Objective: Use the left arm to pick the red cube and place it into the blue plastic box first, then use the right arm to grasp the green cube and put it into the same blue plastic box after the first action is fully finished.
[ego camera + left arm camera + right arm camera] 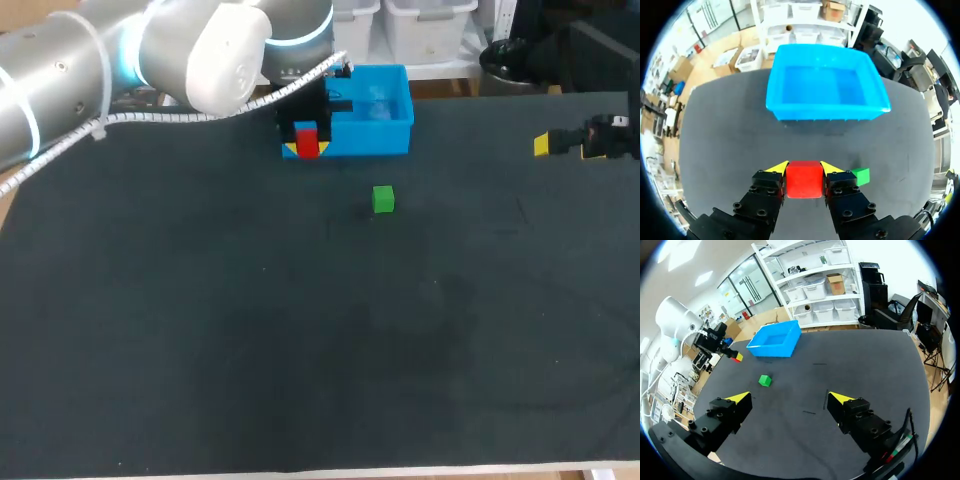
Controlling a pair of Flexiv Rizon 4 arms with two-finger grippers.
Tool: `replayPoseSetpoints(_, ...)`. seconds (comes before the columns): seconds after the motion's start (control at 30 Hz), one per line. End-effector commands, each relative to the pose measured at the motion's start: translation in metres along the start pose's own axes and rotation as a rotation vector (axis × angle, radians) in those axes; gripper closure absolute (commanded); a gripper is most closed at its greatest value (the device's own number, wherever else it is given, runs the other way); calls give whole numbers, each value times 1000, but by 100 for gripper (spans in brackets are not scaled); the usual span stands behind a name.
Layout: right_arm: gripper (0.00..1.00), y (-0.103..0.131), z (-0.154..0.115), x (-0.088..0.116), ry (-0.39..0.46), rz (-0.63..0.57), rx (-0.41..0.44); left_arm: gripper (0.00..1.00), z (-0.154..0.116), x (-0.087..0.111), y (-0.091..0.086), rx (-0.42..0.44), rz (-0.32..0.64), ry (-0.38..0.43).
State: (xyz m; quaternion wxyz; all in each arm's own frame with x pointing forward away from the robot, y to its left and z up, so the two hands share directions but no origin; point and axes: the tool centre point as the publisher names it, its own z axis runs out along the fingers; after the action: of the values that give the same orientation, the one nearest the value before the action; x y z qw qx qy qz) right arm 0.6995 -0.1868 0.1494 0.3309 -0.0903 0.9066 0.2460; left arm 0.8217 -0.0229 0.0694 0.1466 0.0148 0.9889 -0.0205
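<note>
The left gripper pinches the red cube just short of the blue box — raised, I judge, to clear its wall. The right gripper hangs spread, empty (its turn comes second); the green cube lies on the table nearby.

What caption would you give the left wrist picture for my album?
Left gripper shut on the red cube, blue box ahead, green cube beside the gripper.
</note>
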Motion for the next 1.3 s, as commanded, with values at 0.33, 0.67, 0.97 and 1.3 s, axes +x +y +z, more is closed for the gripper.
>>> replayPoseSetpoints(0.33, 0, 0, 0, 0, 0, 1, 2, 100, -11, -44, -5, 27, 11, -62)
replayPoseSetpoints(0.67, 0, 0, 0, 0, 0, 1, 2, 100, -23, -89, -10, 51, 14, -125)
replayPoseSetpoints(0.97, 0, 0, 0, 0, 0, 1, 2, 100, -29, -121, -16, 103, 3, -178)
replayPoseSetpoints(1.3, 0, 0, 0, 0, 0, 1, 2, 98, -27, -151, -20, 208, -41, -212)
